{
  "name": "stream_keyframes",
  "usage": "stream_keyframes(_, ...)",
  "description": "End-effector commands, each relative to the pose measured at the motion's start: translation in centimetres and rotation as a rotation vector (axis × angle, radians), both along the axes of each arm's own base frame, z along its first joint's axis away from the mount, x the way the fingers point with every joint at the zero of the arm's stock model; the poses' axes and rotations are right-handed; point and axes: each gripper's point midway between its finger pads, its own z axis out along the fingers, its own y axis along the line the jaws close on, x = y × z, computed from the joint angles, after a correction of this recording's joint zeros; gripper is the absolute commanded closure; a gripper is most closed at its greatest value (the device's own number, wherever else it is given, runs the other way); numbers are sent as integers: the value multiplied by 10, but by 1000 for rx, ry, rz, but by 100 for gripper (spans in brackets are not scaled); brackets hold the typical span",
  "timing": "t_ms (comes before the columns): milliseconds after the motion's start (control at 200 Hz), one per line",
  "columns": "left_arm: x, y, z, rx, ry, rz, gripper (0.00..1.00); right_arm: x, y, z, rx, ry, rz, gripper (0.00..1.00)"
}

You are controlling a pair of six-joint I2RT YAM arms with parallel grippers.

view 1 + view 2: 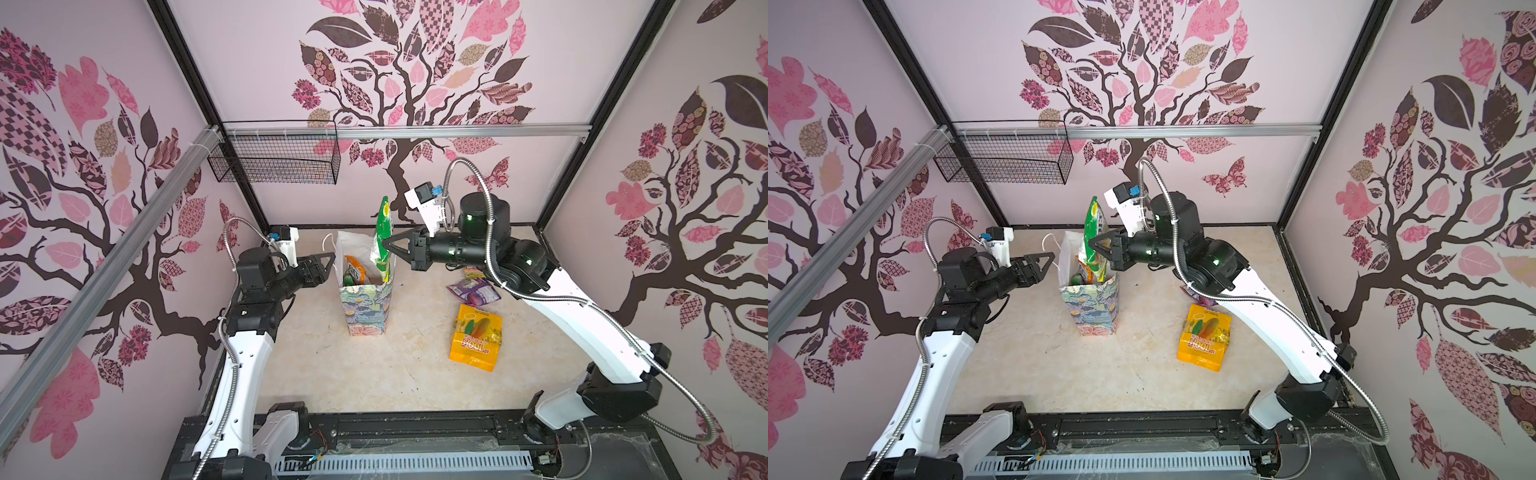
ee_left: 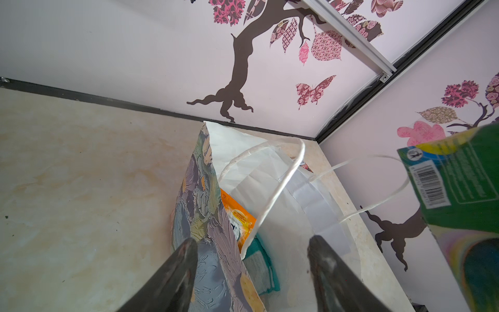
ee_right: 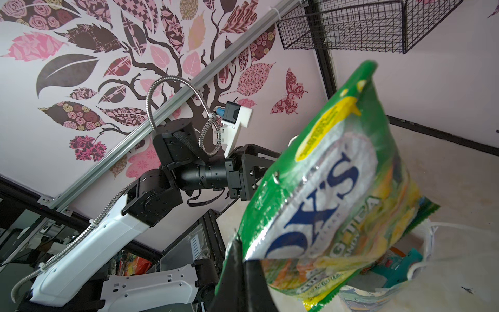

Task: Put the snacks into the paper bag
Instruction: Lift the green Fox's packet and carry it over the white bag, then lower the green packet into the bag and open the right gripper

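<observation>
The bag [image 1: 365, 307] [image 1: 1092, 309] stood upright near the middle of the table [image 1: 374, 374], mouth open, with 1 white cord handle [image 1: 328, 240] drooping over its far-left side. The right fingers [image 1: 388, 245] [image 1: 1096, 245] were clenched on a green packet [image 1: 383, 224] [image 1: 1093, 220], pinching it from the right. The packet stood almost on end over the mouth. Its lower end was down by the bag's right wall and its top well above the rim. In the right wrist view the fingers [image 3: 237, 270] gripped the packet [image 3: 337, 189] near 1 edge, and "X'S" was legible on its face.

The left fingers [image 1: 326, 261] [image 1: 1044, 261] were spread and grasped nothing, just beside the bag's upper left wall. In the left wrist view 1 finger [image 2: 186, 256] sat outside the printed wall and the other [image 2: 321, 259] over the white interior. Whether either touched the paper could not be told.

Inside the bag lay an orange packet [image 1: 355, 268] [image 2: 240, 218] and a teal packet [image 2: 260, 259]. On the table to the right lay a yellow packet [image 1: 476, 336] [image 1: 1204, 336] and, beyond it, a purple packet [image 1: 473, 291] partly under the right arm.
</observation>
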Motion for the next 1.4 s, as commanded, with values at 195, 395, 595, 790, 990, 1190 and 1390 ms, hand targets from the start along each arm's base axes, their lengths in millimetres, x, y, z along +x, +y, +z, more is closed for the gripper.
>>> stream_keyframes(195, -1, 0, -6, 1, -3, -4, 44, 18, 43, 2, 57, -5, 89, 100)
stream_keyframes(395, -1, 2, -6, 1, -2, 2, 48, 42, 61, -15, 56, 26, 61, 100)
stream_keyframes(595, 0, 4, -7, -1, 4, 7, 48, 63, 67, -30, 107, 97, 66, 100)
stream_keyframes(790, 2, 8, -6, -8, 0, 15, 49, 73, 79, -50, 102, 130, 105, 100)
stream_keyframes(990, 2, 12, -5, -19, -1, 24, 49, 82, 94, -65, 100, 170, 139, 100)
stream_keyframes(1190, 2, 11, -6, -24, 2, 16, 49, 91, 101, -78, 87, 185, 128, 100)
stream_keyframes(1390, 2, 12, -5, -25, 1, 19, 50, 96, 109, -93, 84, 220, 139, 100)
